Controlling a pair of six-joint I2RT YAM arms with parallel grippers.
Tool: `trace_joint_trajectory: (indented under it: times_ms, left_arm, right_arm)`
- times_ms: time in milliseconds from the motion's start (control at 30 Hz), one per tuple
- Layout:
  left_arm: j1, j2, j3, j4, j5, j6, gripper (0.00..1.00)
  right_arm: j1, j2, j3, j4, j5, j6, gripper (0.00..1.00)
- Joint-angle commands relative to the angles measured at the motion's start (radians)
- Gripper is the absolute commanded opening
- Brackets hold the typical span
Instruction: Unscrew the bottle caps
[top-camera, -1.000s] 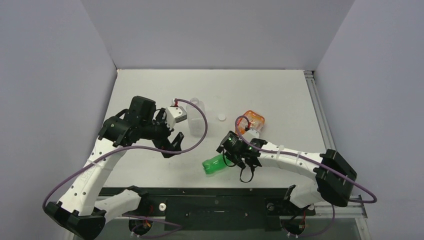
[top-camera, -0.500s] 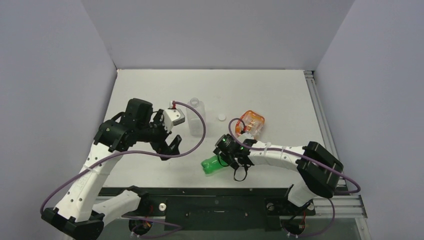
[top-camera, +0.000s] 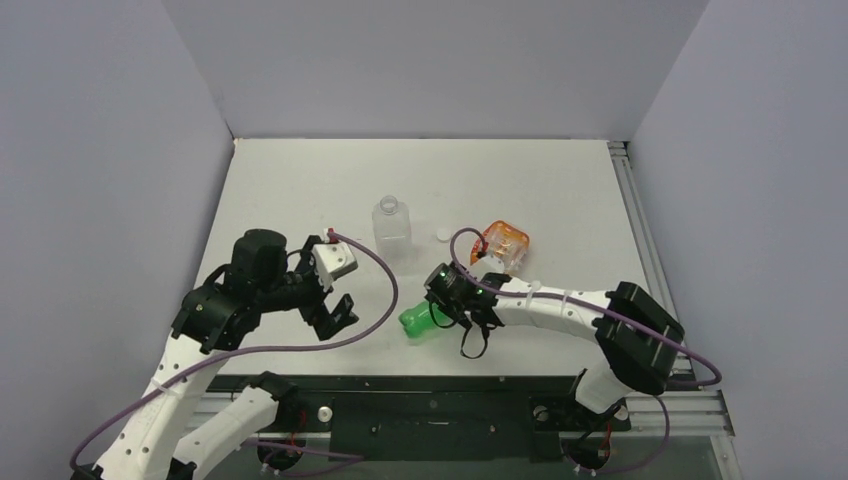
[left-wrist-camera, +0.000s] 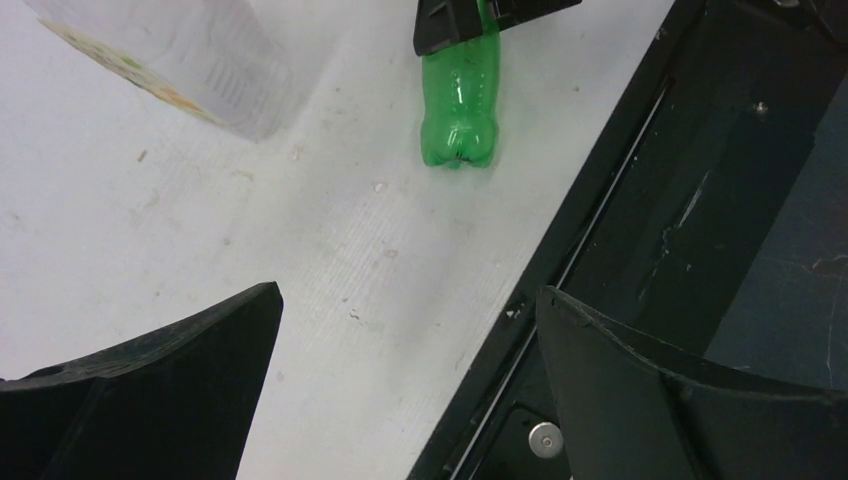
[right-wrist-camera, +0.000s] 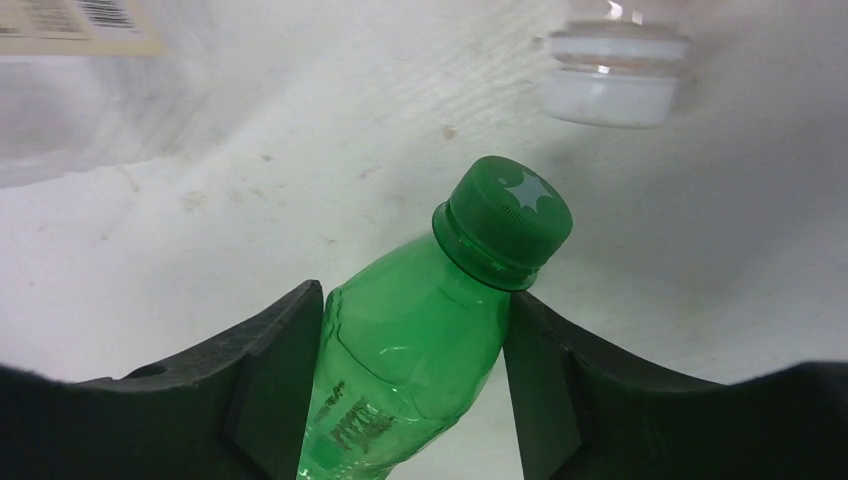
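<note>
My right gripper (top-camera: 447, 305) is shut on the small green bottle (top-camera: 415, 322), which lies tilted near the table's front. In the right wrist view its jaws (right-wrist-camera: 415, 300) press both sides of the bottle body (right-wrist-camera: 410, 350), and the green cap (right-wrist-camera: 505, 220) is on the neck ahead of them. My left gripper (top-camera: 335, 310) is open and empty to the left of the bottle; its view shows the green bottle (left-wrist-camera: 458, 100). The clear bottle (top-camera: 392, 222) stands upright behind. A loose white cap (top-camera: 442, 234) lies beside it. The orange bottle (top-camera: 500, 245) lies with its white cap (right-wrist-camera: 612, 85) on.
A black rail (top-camera: 430, 385) runs along the table's near edge, just below my left gripper's right finger (left-wrist-camera: 690, 400). The clear bottle's labelled side (left-wrist-camera: 170, 60) shows in the left wrist view. Grey walls close off the back and both sides.
My left arm has drawn back from the clear bottle toward the near left. My right gripper has closed on the green bottle.
</note>
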Motion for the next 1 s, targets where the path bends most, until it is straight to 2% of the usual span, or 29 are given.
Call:
trace_joint_trajectory:
  times_ms: [0,200,433,667,867,967]
  left_arm:
    - [-0.006,-0.038,0.015,0.157,0.057,-0.034,0.97]
    - [-0.006,-0.049,0.053,0.211,0.135,-0.105,0.97]
    - [-0.006,-0.138,0.021,0.490,0.099,-0.356,0.97]
    - [-0.006,-0.113,0.067,0.554,0.174,-0.497,0.97]
    - [-0.006,-0.086,0.043,0.558,0.322,-0.533,0.96]
    - [-0.007,-0.087,0.025,0.597,0.313,-0.565,0.96]
  right_arm:
    - [0.051,-0.099,0.177,-0.055,0.225,-0.153,0.21]
    - [0.221,-0.210,0.375,-0.119,0.545,-0.387,0.20]
    - [0.424,-0.231,0.591,-0.130,0.802,-0.684,0.22]
    - [0.529,-0.197,0.640,-0.056,0.883,-0.875,0.24]
    - [0.553,-0.203,0.654,0.054,0.861,-0.993,0.24]
    - [0.563,-0.191,0.687,0.071,0.839,-1.026,0.24]
